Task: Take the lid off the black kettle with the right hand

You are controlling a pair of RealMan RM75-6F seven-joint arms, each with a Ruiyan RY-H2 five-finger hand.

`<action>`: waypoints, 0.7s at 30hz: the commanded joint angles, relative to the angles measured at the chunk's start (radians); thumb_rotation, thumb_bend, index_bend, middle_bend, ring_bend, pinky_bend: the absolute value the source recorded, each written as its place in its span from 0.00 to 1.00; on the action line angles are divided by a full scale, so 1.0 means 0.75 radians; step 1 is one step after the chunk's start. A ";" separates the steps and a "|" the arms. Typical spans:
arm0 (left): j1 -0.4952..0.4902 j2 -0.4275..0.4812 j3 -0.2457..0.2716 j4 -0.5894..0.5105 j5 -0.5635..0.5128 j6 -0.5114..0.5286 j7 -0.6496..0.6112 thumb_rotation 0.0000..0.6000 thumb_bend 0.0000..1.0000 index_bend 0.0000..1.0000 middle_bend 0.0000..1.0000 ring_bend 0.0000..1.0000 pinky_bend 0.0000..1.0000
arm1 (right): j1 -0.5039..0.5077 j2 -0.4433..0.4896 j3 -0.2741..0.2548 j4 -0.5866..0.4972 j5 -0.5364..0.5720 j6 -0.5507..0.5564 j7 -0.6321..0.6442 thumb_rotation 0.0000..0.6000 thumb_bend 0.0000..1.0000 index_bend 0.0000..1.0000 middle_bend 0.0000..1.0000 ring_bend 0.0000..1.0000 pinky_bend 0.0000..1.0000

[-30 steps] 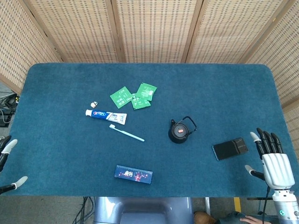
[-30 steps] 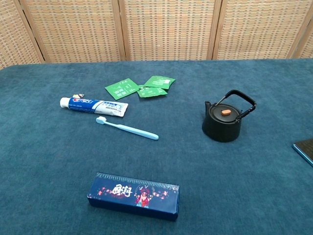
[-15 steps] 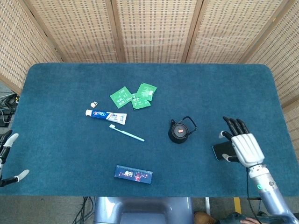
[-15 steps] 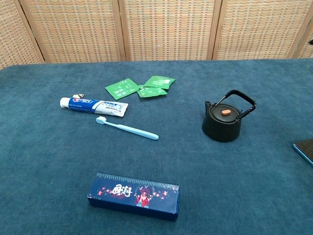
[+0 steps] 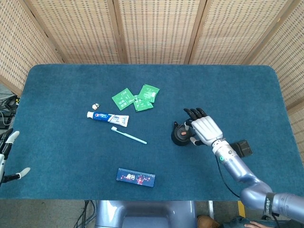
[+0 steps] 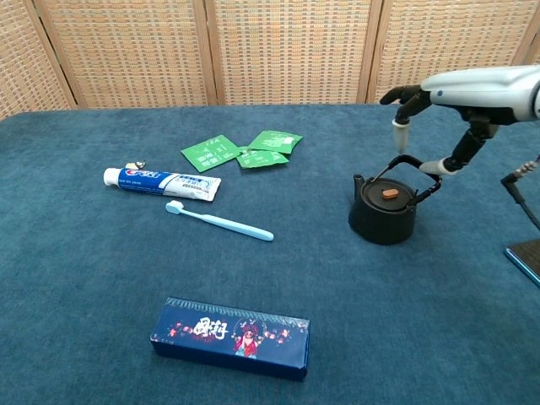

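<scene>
Since the earlier frames my right hand (image 5: 205,130) has swung in from the lower right edge of the head view to just right of centre, and now hovers over the kettle (image 5: 181,135) with fingers spread wide and holding nothing. From the chest view the same hand (image 6: 422,94) sits at upper right, palm down, above the kettle (image 6: 384,209), one fingertip hanging over the handle and the thumb reaching down beside the handle's right end; I cannot tell whether it touches. Its lid (image 6: 389,193), with the orange knob, is still seated on the kettle, which stands upright right of centre on the table (image 5: 57,95). My left hand (image 5: 8,156) shows only at the far left edge of the head view, cut off by the frame, fingers apart and holding nothing. Part of the kettle's handle is hidden behind my right hand in the head view, and the phone (image 5: 243,147) lies half covered by the forearm; in the chest view only its corner shows at the right edge. Elsewhere on the blue cloth lie the green packets (image 5: 137,98) above centre, a toothpaste tube (image 5: 107,117), a toothbrush (image 5: 128,135) just below it, and a dark box (image 5: 136,177) near the lower edge. Some tiny object by the tube's cap is too small to identify. Woven cane screens (image 5: 156,28) close off the back and sides.
</scene>
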 commanded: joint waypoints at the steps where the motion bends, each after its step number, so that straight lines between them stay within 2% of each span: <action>1: -0.003 0.000 -0.002 0.001 -0.004 -0.004 0.000 1.00 0.00 0.00 0.00 0.00 0.00 | 0.062 -0.078 0.001 0.064 0.099 -0.021 -0.085 1.00 0.50 0.43 0.02 0.00 0.00; 9: -0.003 0.003 -0.003 0.001 -0.008 -0.003 -0.006 1.00 0.00 0.00 0.00 0.00 0.00 | 0.147 -0.201 -0.037 0.159 0.255 0.007 -0.203 1.00 0.50 0.46 0.04 0.00 0.00; 21: -0.002 0.009 -0.006 0.006 -0.018 -0.001 -0.027 1.00 0.00 0.00 0.00 0.00 0.00 | 0.213 -0.291 -0.070 0.259 0.362 0.038 -0.271 1.00 0.50 0.48 0.05 0.00 0.00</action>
